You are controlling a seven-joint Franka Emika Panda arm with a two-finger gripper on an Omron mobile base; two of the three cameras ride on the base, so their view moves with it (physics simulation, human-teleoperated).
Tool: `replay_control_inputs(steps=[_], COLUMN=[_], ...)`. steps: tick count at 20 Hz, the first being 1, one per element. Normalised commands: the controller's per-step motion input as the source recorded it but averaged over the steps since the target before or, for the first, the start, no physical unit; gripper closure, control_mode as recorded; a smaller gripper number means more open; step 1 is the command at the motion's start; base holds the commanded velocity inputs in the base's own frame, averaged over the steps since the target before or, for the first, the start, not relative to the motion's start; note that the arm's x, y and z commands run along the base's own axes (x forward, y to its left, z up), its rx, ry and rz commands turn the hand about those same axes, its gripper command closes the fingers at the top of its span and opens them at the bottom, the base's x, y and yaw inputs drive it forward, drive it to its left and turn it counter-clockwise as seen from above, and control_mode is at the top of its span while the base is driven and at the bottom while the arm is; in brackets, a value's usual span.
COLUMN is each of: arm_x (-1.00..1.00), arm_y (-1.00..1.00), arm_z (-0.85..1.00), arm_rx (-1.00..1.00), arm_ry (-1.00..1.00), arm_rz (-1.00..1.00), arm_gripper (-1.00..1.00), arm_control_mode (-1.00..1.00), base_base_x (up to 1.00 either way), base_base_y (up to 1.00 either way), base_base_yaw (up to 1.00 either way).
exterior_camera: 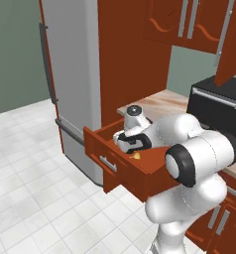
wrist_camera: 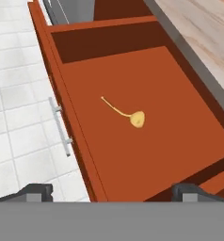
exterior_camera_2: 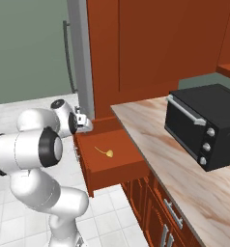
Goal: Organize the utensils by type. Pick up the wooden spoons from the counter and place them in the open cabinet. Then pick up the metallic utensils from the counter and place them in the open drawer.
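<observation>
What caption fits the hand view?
Open gripper above the open reddish-brown wooden drawer, where a small yellow spoon-shaped utensil lies.

Black toaster oven (exterior_camera_2: 206,124) on the worktop, grey fridge (exterior_camera: 73,74), white tiled floor (exterior_camera: 26,163)

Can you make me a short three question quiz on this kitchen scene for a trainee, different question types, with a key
1. True or false: the drawer stands open.
2. What lies on the drawer floor? A) a small yellow spoon B) a black pan C) a white cup
3. Fill in: the black oven stands on the ____.

Key:
1. True. It is pulled out, with its silver bar handle on the front.
2. A. The small yellow spoon lies alone near the middle; the gripper hangs open above it, holding nothing.
3. Counter, the marbled top to the right of the drawer.
</observation>
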Motion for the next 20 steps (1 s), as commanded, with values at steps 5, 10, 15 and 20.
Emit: replay_control_inputs(steps=[5,10,15,20], arm_x=[-0.36,-0.31,-0.34,-0.02], arm_y=[0.02,0.08,0.10,0.01], arm_z=[0.45,0.42,0.18,0.00], arm_rx=[0.02,0.06,0.03,0.00], arm_ry=[0.01,0.10,0.06,0.03], arm_rz=[0.00,0.00,0.03,0.00], arm_gripper=[-1.00,-1.00,-1.00,-1.00], arm_control_mode=[-1.00,-1.00,-1.00,-1.00], base_base_x=[0.00,0.00,0.00,0.00], base_base_y=[0.00,0.00,0.00,0.00], base_base_yaw=[0.00,0.00,0.00,0.00])
